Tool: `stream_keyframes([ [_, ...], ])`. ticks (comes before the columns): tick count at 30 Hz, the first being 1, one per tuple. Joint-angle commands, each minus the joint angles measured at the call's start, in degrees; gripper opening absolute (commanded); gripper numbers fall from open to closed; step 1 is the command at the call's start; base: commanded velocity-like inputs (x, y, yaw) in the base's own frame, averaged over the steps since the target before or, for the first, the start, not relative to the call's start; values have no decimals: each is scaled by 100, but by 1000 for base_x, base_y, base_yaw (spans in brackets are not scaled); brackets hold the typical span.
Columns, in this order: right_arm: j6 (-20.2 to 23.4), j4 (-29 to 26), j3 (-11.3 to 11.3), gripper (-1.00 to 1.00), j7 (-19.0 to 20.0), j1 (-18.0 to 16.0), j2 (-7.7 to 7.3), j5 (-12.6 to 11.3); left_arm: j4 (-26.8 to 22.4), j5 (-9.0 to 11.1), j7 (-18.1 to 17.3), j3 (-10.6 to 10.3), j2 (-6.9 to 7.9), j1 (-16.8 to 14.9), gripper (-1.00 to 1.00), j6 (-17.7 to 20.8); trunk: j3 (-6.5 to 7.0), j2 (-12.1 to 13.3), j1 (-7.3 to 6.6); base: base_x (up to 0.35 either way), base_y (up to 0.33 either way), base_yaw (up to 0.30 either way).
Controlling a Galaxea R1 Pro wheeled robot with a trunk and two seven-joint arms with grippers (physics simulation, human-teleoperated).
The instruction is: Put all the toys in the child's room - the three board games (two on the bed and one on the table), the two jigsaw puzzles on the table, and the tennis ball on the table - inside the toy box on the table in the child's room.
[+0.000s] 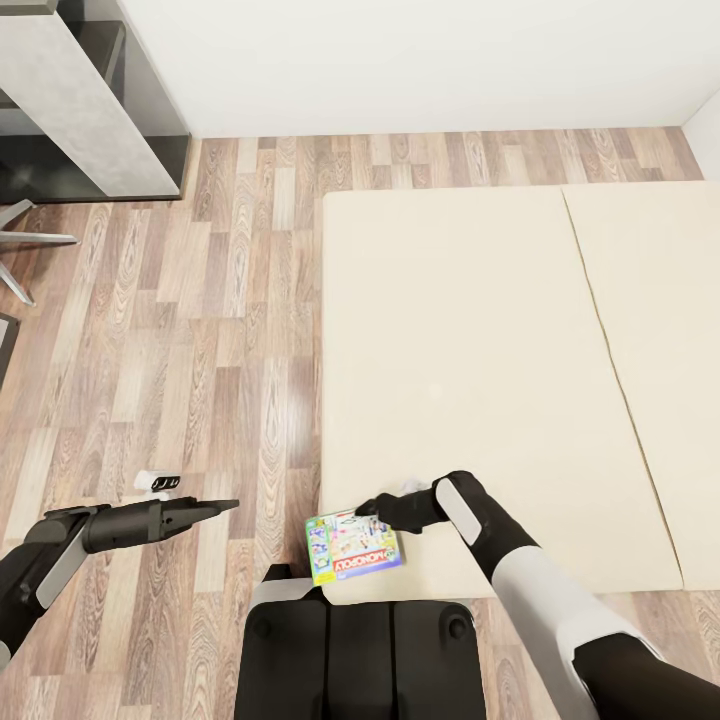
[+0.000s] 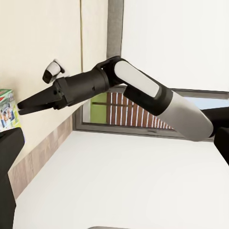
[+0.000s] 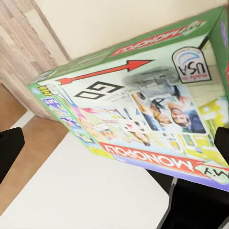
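A green-bordered Monopoly board game (image 1: 355,545) lies on the near left corner of the beige bed (image 1: 480,350), its left edge slightly past the mattress edge. My right gripper (image 1: 365,508) hovers just over the game's far edge, pointing left. In the right wrist view the game (image 3: 143,109) sits close, and the dark fingertips (image 3: 9,150) stand wide apart at the frame's sides, open and empty. The left wrist view shows the right gripper (image 2: 21,106) from the side, with a sliver of the game (image 2: 7,109). My left gripper (image 1: 225,506) hangs over the wood floor left of the bed, open and empty.
Wood-plank floor (image 1: 200,330) runs left of the bed up to the white wall. A grey panel and dark unit (image 1: 90,100) stand at the far left corner, with chair legs (image 1: 30,240) below. My black base (image 1: 360,650) is against the bed's near corner.
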Motion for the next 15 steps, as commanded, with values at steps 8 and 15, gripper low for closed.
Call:
stream_keyframes([
  [8,12,-1,2,100,52,-2,32,70,1,33,-10,-23,8,-3,100,60,-6,-9,3,0,0,0],
  [15,12,-1,2,100,52,-2,33,75,1,33,-10,-25,8,-3,100,61,-6,-9,3,0,0,0],
])
